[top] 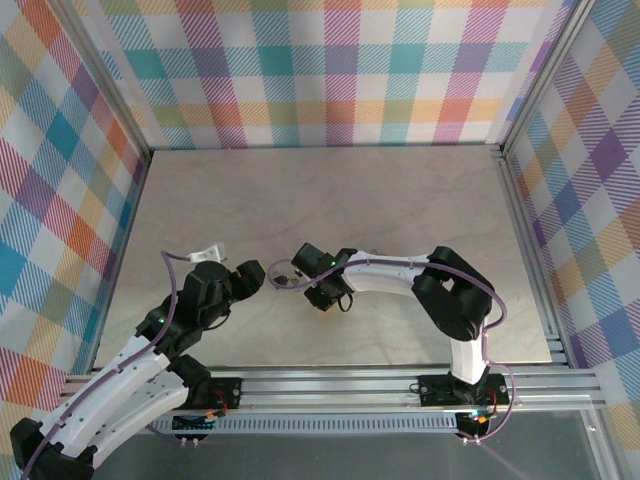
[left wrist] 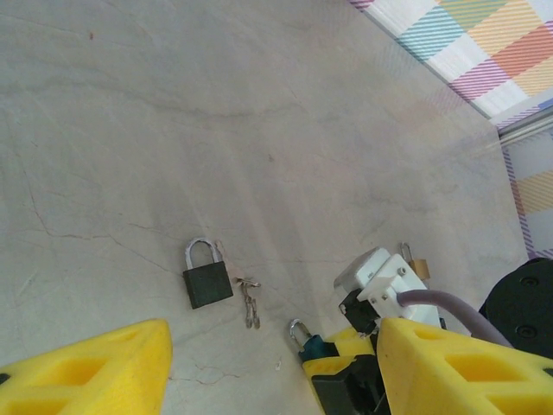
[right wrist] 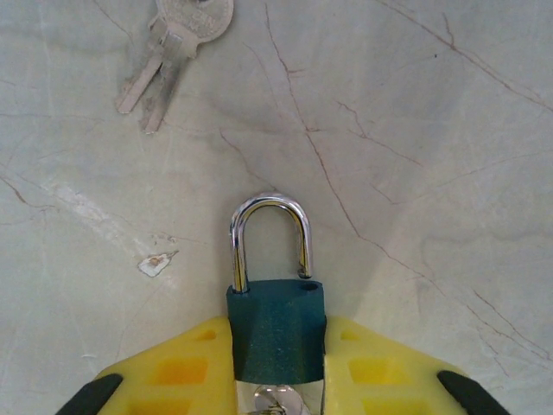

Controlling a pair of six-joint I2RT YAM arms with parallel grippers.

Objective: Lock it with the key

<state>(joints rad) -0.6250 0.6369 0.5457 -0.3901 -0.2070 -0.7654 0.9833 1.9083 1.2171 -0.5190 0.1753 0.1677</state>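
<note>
1. Top view: the right gripper (top: 287, 274) and left gripper (top: 248, 277) appear tip to tip at mid-table (top: 400, 200). Only the right arm reaches low.
2. Left wrist: my left gripper stands spread and empty. A black padlock (left wrist: 207, 281) and loose keys (left wrist: 251, 304) lie just ahead.
3. Right wrist: the teal padlock (right wrist: 276, 333) is clamped in the right gripper, shackle pointing straight away. What looks like the key (right wrist: 275, 400) sits at its base.

A dark padlock (left wrist: 207, 284) lies just beside loose keys (left wrist: 251, 304).
</note>
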